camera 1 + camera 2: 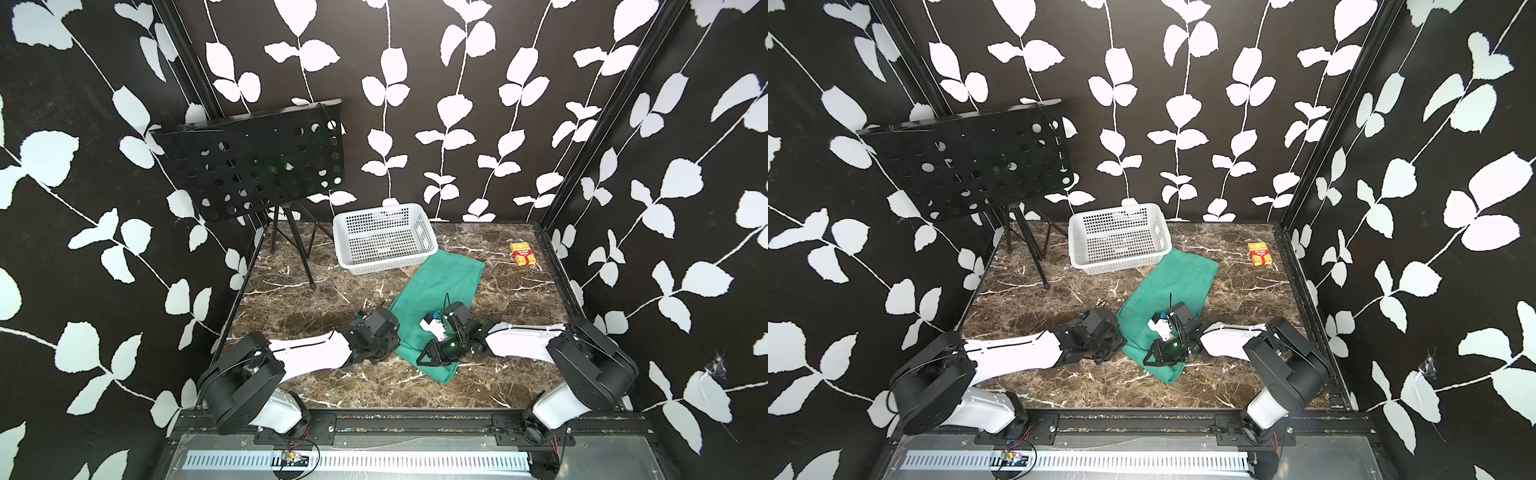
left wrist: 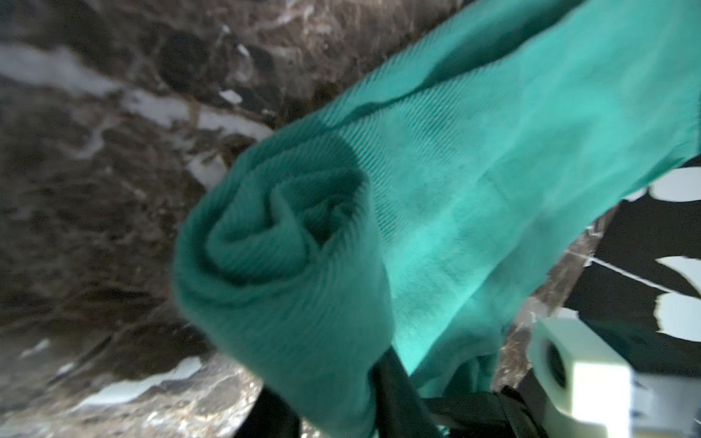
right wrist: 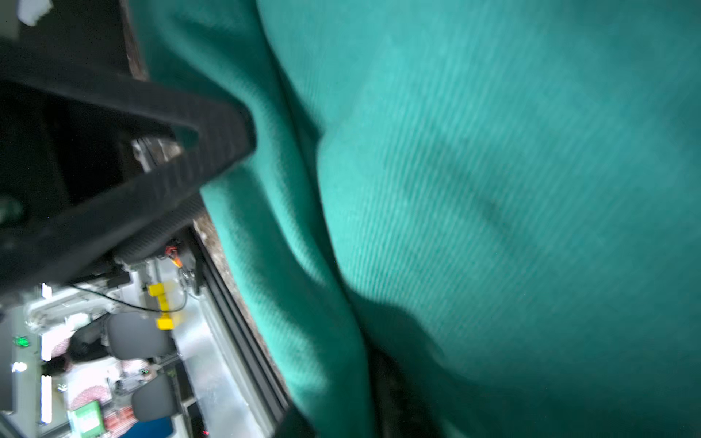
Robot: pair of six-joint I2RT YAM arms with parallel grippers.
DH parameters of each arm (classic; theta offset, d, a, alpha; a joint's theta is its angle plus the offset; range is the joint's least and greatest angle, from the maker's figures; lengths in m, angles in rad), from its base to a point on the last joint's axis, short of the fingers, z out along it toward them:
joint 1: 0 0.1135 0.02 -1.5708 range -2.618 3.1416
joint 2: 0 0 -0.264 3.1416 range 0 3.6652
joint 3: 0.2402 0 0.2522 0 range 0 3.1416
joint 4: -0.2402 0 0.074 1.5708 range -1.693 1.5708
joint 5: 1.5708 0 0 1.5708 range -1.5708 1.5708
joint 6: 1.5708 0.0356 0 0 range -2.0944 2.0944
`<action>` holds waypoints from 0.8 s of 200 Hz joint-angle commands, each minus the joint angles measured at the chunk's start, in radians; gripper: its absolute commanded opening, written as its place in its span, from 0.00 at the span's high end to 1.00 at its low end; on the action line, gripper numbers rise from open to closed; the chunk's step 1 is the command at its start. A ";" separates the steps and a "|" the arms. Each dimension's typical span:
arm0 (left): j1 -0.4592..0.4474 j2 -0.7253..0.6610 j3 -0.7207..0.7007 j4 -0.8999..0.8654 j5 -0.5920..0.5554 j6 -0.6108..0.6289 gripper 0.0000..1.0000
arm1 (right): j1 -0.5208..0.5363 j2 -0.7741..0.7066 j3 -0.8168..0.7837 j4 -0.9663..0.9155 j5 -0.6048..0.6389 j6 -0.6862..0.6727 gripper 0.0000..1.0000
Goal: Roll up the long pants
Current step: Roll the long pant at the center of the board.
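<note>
Both L claw (image 2: 326, 383) + R claw (image 1: 432, 357) at long pants (image 1: 440, 278) roll

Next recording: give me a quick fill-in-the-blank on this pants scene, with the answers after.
1. In the left wrist view, one end of the long pants is already ____ up.
2. The basket by the pants' far end is ____.
3. The small box is yellow and ____.
4. The perforated stand is ____.
Answers: rolled; white; red; black.
</note>
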 commanded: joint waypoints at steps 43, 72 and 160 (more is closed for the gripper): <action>0.032 0.072 0.072 -0.140 0.052 0.043 0.79 | 0.172 -0.314 -0.021 -0.175 0.520 -0.186 0.42; 0.035 0.082 0.073 -0.143 0.060 0.036 0.79 | 0.395 -0.349 -0.041 -0.135 0.878 -0.308 0.40; 0.035 0.039 0.084 -0.196 0.028 0.015 0.78 | 0.571 -0.093 0.035 -0.120 1.121 -0.271 0.76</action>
